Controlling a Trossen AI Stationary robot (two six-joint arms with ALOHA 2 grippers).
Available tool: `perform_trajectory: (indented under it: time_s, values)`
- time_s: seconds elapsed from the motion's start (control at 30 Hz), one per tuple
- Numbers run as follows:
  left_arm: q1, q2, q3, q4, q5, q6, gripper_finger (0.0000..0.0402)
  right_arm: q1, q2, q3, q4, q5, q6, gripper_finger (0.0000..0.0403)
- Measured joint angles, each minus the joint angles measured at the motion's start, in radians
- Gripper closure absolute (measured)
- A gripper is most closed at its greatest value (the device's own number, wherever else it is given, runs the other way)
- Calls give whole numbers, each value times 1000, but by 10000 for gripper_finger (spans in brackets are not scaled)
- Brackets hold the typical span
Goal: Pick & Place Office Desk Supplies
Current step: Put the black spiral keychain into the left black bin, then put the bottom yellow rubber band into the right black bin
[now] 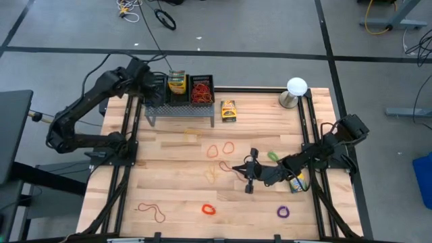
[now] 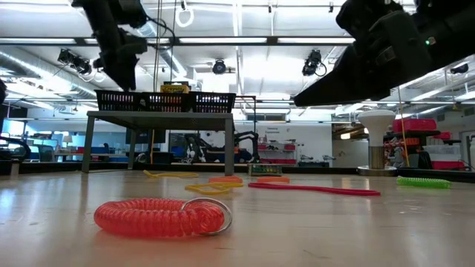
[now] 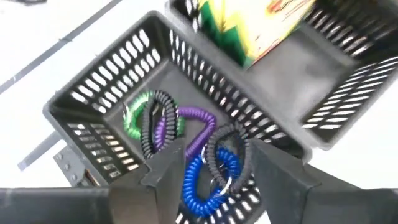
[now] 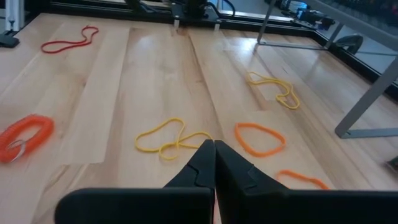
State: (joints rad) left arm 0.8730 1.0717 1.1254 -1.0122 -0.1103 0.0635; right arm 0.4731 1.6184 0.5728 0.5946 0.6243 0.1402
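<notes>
A: Overhead first. Left gripper (image 1: pixel 156 86) hangs over the leftmost bin of the black mesh organizer (image 1: pixel 181 101) at the far edge of the surface (image 1: pixel 175 196). Right gripper (image 1: pixel 248 177) sits low mid-surface among loose bands.

B: Low view? Red coil band (image 2: pixel 159 216) lies nearest; crayon box (image 2: pixel 174 87) pokes above the raised rack.

A: Left wrist view: jaws spread apart, nothing between them. Blue coil band (image 3: pixel 208 180) lies in the bin just below, beside purple, green and black coils. My read: a drop. Best lift straight up so no finger snags a coil.

B: Right wrist view: jaws pressed together, empty. Yellow band (image 4: pixel 171 142) lies just ahead, flat and twisted; orange band (image 4: pixel 260 138) beside it.
</notes>
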Motion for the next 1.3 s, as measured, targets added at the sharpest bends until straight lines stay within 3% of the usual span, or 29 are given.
perform_trajectory:
  time_s: [0.2,0.37,0.63,0.77,0.87,1.03,1.3]
  values:
    - [-54,-35,66,-22,-5,24,209,-34,0,0,33,0,0,392]
    - [-166,-127,34,-23,-3,64,256,-41,0,0,32,1,1,388]
    - [-479,-430,-341,386,18,-45,386,-27,0,0,14,-2,3,396]
    - [-649,-499,-563,689,52,-83,395,-32,0,0,15,-3,33,400]
    - [-770,-478,-696,906,24,-65,394,-34,0,0,15,-5,55,399]
    - [-941,-338,-831,1245,-71,-49,394,-34,0,0,15,-5,61,395]
    - [-1109,-2,-868,1579,-284,-30,394,-36,0,1,5,-1,151,386]
